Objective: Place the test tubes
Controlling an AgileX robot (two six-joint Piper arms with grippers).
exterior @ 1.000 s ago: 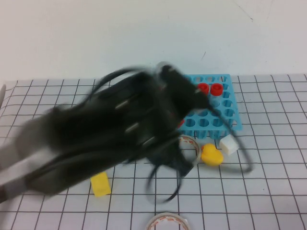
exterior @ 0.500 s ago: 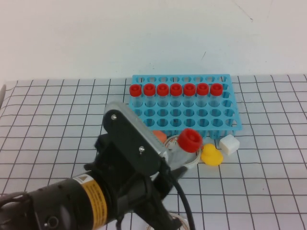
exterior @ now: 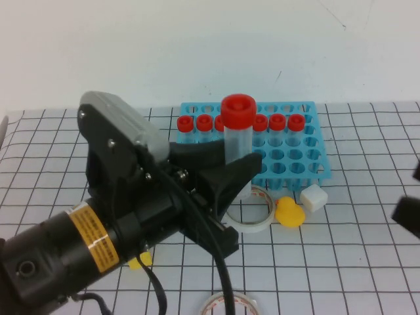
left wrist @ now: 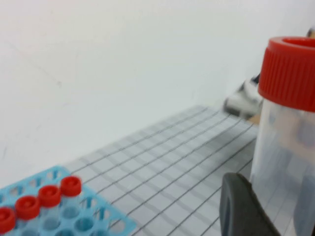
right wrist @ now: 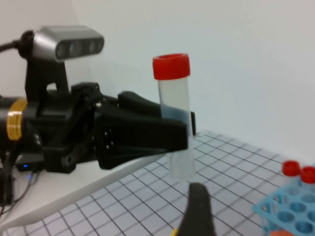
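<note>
Left arm: fills the near-left of the high view, reaching toward the middle of the table.
Yellow sticker point(exterior: 92, 237): wrapped round the left arm's body. It carries black print and a small symbol, both too small to read.
Wrist camera point(right wrist: 69, 44): grey housing on top of the left wrist, with no legible marking.
Yellow block point(exterior: 138, 261): lies on the grid mat point(exterior: 367, 262), near left, half hidden behind the arm.
Left gripper point(exterior: 230, 165): centre of the scene, raised above the mat, with its black fingers point(exterior: 200, 152) clamped on the lower body of the test tube.
Test tube point(exterior: 237, 147): clear with a red screw cap, held upright in the air in the left gripper. It is in no hole of the rack, and no print shows on it.
Tape ring point(exterior: 256, 213): white, flat on the mat just near of the rack, partly behind the left gripper.
Tape roll point(exterior: 228, 304): at the near edge, cut off by the frame.
Rack point(exterior: 308, 157): blue, centre-right and far on the mat, with most of its holes empty.
Capped tubes point(exterior: 277, 121): a row of red caps standing near the rack's far edge, some hidden behind the held tube.
Yellow toy point(exterior: 289, 212): on the mat just near of the rack, touching the tape ring.
White cube point(exterior: 314, 197): just right of the yellow toy, at the rack's near-right corner.
Right gripper point(exterior: 412, 191): at the far right edge, well apart from the rack. Its fingers are spread with nothing between them.
</note>
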